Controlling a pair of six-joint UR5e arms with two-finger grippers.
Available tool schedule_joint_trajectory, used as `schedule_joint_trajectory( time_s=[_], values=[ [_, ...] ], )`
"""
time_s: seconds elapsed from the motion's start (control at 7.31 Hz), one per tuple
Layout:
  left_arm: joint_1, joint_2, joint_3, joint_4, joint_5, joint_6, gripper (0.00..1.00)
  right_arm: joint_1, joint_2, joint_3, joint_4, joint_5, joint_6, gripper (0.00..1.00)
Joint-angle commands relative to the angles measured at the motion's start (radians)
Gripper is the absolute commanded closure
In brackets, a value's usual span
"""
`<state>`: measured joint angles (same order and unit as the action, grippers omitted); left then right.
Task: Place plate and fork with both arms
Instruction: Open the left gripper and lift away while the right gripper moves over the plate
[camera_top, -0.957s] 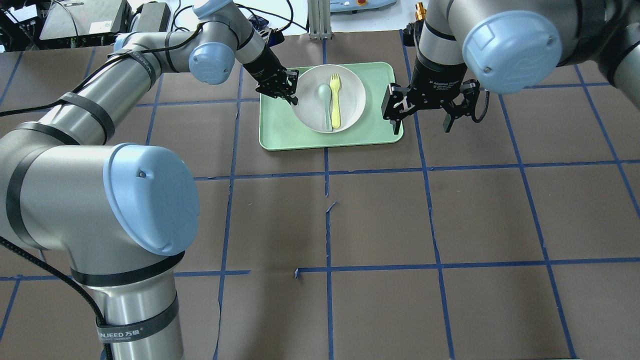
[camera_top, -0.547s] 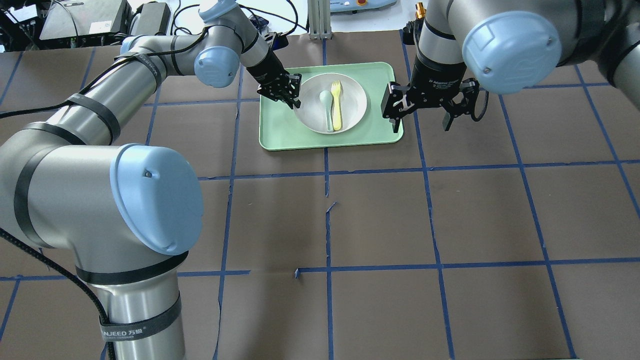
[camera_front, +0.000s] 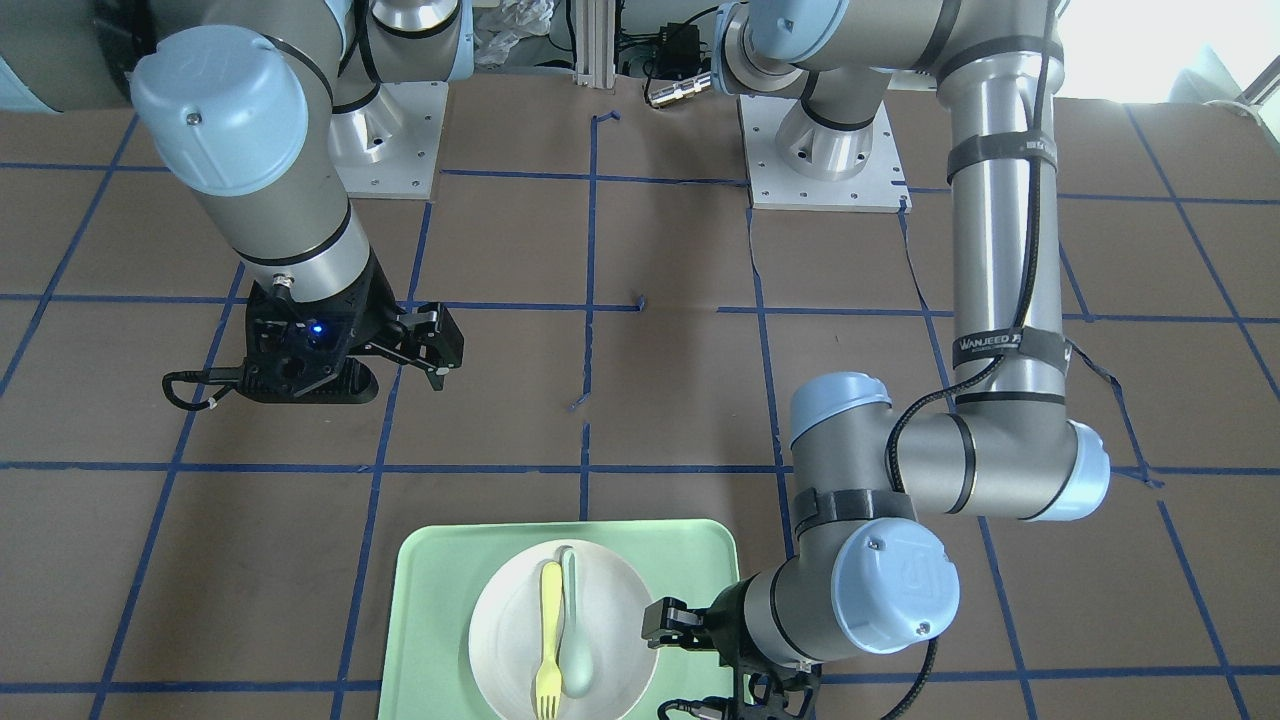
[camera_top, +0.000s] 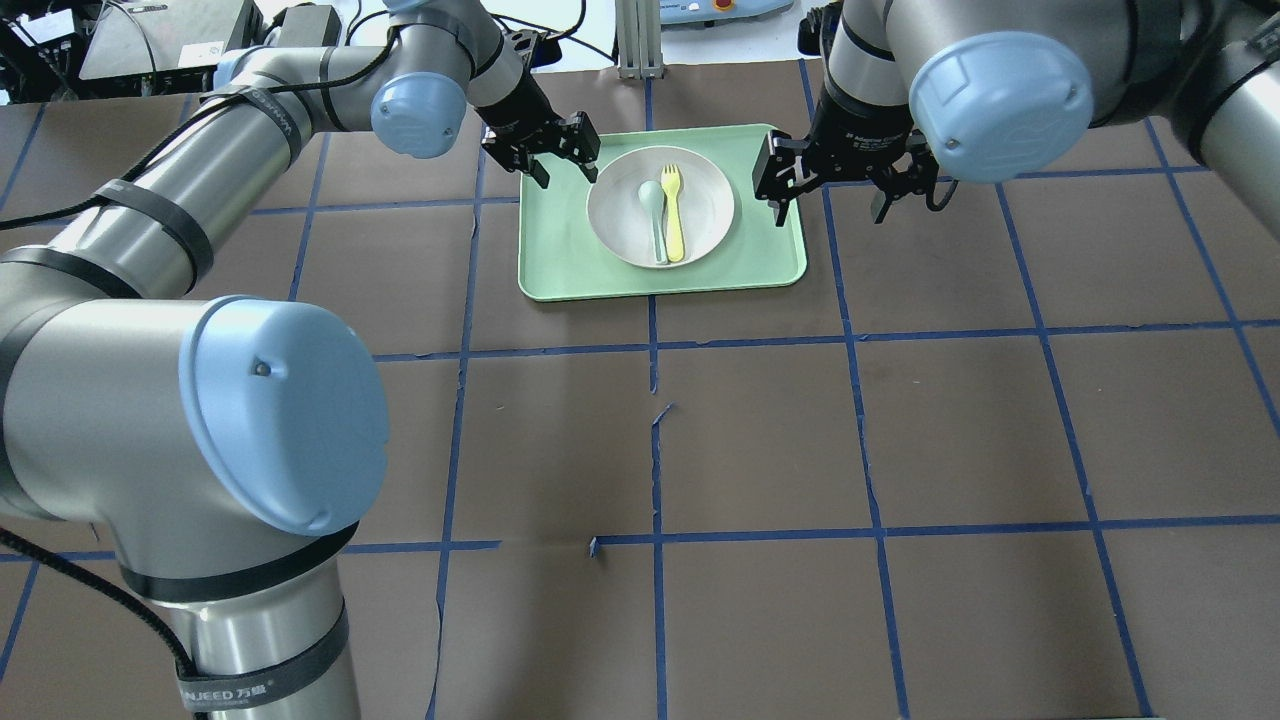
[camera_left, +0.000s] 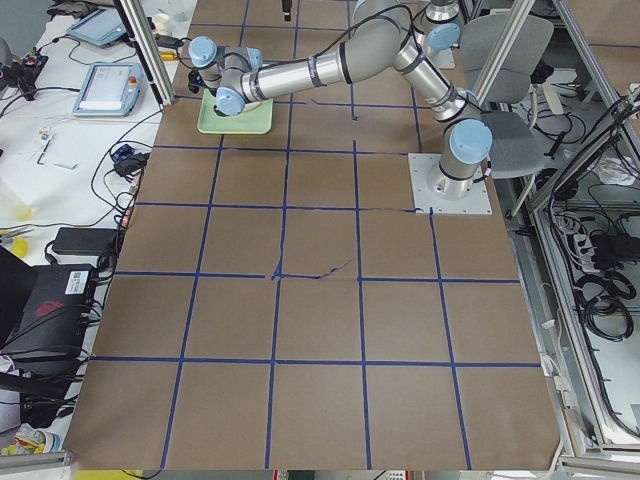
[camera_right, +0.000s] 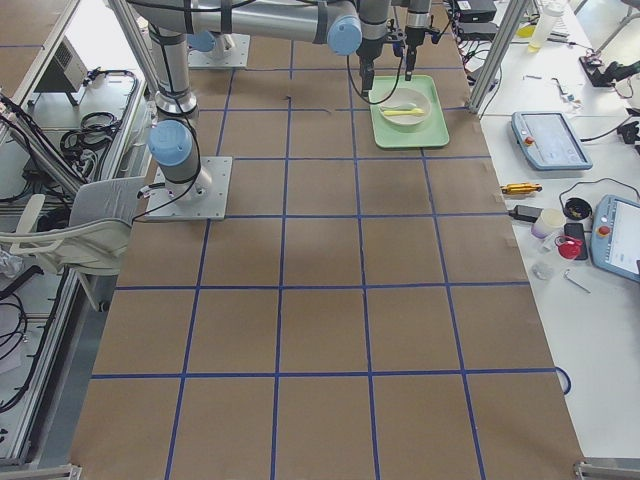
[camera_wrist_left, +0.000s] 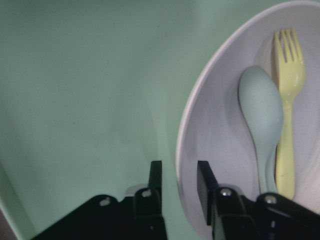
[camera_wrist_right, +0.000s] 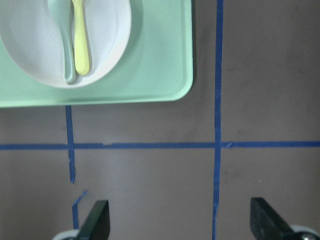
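The plate (camera_top: 706, 203) sits on the mint-green tray (camera_top: 560, 262), and the fork (camera_top: 672, 212) lies inside it, just beside a pale grey-green spoon (camera_top: 653, 208). Both are roughly parallel, with their heads at the same end. The left gripper (camera_top: 565, 172) hangs at the plate's edge. In its wrist view the left gripper (camera_wrist_left: 178, 168) stands part-open astride the plate (camera_wrist_left: 220, 150): one finger (camera_wrist_left: 156, 180) is on the outer side of the rim, over the bare tray (camera_wrist_left: 75, 100), and the other (camera_wrist_left: 202, 187) is on the inner side, over the plate's floor. The rim runs up through the gap between them (whether either pad touches it cannot be told). Ahead of the inner finger and a little to its side, the spoon (camera_wrist_left: 260, 110) comes first and the fork (camera_wrist_left: 286, 100) lies beyond it.

The right gripper (camera_top: 828, 200) is on the opposite side of the tray, spread wide and holding nothing. From its wrist camera, the right gripper (camera_wrist_right: 177, 225) is over the brown, blue-taped table (camera_wrist_right: 270, 190). A rounded corner of the tray (camera_wrist_right: 160, 75) lies ahead of it and off to one side. The plate (camera_wrist_right: 112, 35) and fork (camera_wrist_right: 80, 45) are farther out in the same direction, well apart from both fingertips.
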<state>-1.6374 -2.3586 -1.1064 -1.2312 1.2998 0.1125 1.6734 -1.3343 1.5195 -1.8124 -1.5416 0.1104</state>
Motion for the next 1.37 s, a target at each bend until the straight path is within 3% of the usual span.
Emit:
schedule_joint_trajectory(
  time_s=[0.0, 0.14, 0.27, 0.41, 0.68, 1.23],
  values=[
    [0.036, 0.146, -0.061, -0.185, 0.15, 0.001, 0.0, 0.002, 0.097, -0.082, -0.119, 0.008, 0.055, 0.0],
    [0.071, 0.216, -0.093, -0.264, 0.194, 0.019, 0.0, 0.008, 0.165, -0.125, -0.183, 0.015, 0.064, 0.0],
    [0.093, 0.276, -0.114, -0.321, 0.223, 0.059, 0.0, 0.017, 0.232, -0.145, -0.221, 0.038, 0.098, 0.31],
    [0.116, 0.32, -0.137, -0.356, 0.254, 0.073, 0.0, 0.034, 0.289, -0.15, -0.31, 0.05, 0.109, 0.3],
    [0.123, 0.39, -0.215, -0.37, 0.262, 0.079, 0.0, 0.065, 0.381, -0.211, -0.347, 0.049, 0.135, 0.46],
    [0.122, 0.438, -0.314, -0.357, 0.263, 0.079, 0.0, 0.109, 0.53, -0.301, -0.373, 0.051, 0.138, 0.46]
  ],
)
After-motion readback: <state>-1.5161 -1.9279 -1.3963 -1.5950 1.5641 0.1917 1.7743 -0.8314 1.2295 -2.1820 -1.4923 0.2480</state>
